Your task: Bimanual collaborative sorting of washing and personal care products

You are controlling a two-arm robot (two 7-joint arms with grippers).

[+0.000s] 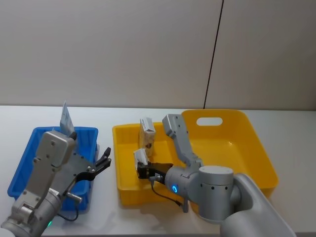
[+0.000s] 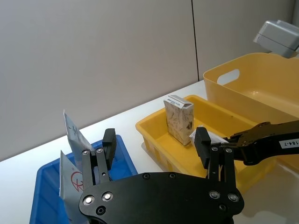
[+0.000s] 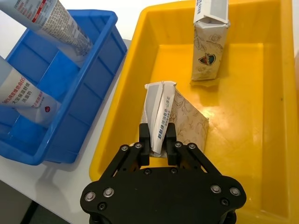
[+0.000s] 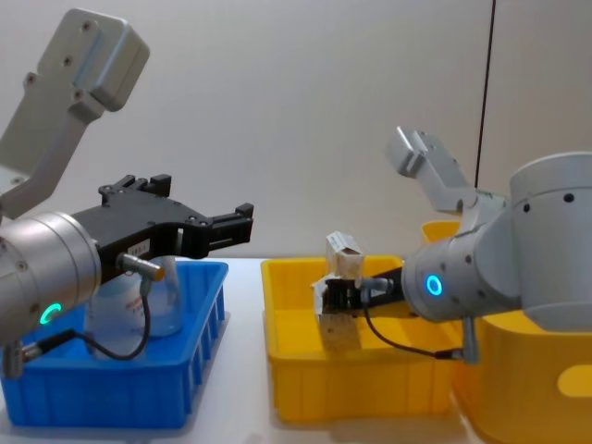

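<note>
Two white-grey cartons are in the small yellow tray (image 1: 123, 143). One carton (image 3: 210, 44) stands upright near the tray's far end. The other carton (image 3: 175, 121) leans over, and my right gripper (image 3: 158, 136) is shut on its top flap; the chest view shows this carton (image 4: 339, 326) just above the tray floor. Two squeeze tubes (image 3: 51, 21) (image 3: 21, 91) with red print stand in the blue tray (image 1: 29, 153). My left gripper (image 1: 102, 164) hovers open and empty over the blue tray's right edge, with its fingers (image 2: 106, 148) pointing toward the yellow tray.
A large yellow bin (image 1: 247, 143) with a handle slot stands right of the small yellow tray, and my right arm reaches over it. The white table (image 1: 286, 116) runs back to a grey wall. A narrow gap separates the blue and yellow trays.
</note>
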